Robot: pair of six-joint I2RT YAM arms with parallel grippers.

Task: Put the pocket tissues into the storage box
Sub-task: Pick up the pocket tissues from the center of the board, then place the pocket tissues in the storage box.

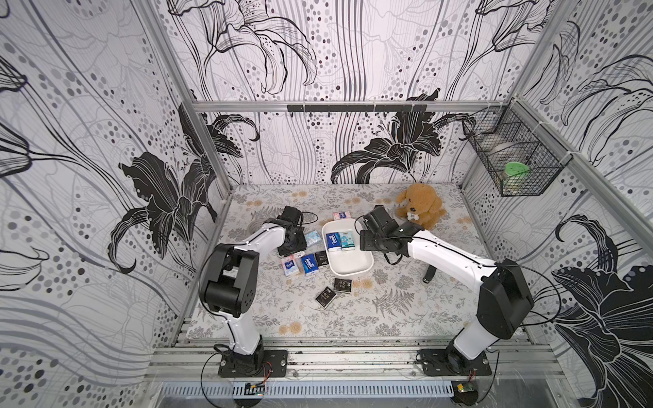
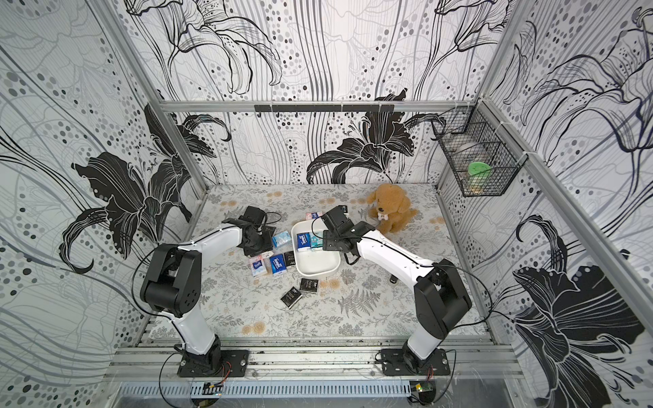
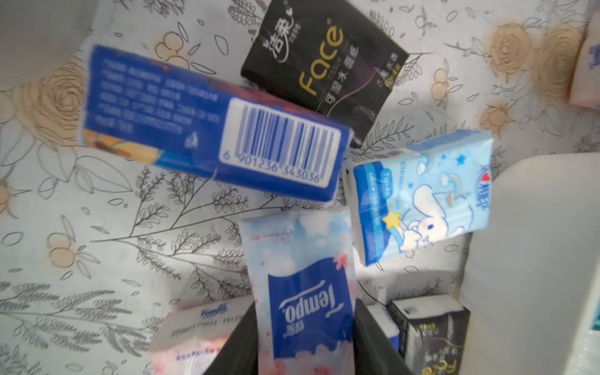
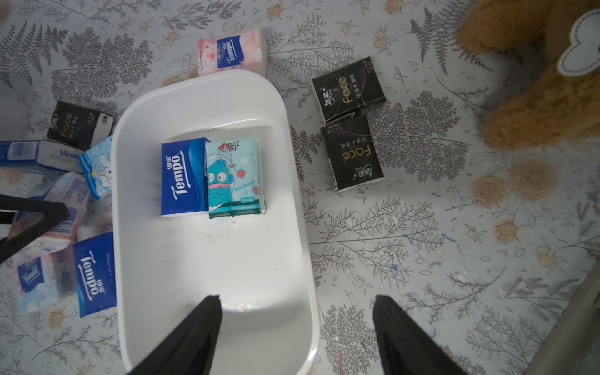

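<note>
The white storage box [image 1: 353,272] sits mid-table and holds a dark blue packet [image 4: 183,178] and a teal one [image 4: 235,177]. Left of the box lies a cluster of pocket tissues: light blue [image 3: 422,194], dark blue with a barcode [image 3: 214,130] and black [image 3: 324,65]. My left gripper [image 3: 305,302] is down in this cluster, shut on a pink-white Tempo packet [image 3: 302,259]. My right gripper [image 4: 296,297] hangs open over the box's right rim, with nothing between its fingers. Two black packets [image 1: 342,284] lie in front of the box, and a pink-white one [image 1: 341,214] behind it.
A brown plush dog [image 1: 420,205] sits at the back right, just beyond my right wrist. A slim black stick [image 1: 428,275] lies right of the box, under the right arm. A black wire basket [image 1: 512,159] hangs on the right wall.
</note>
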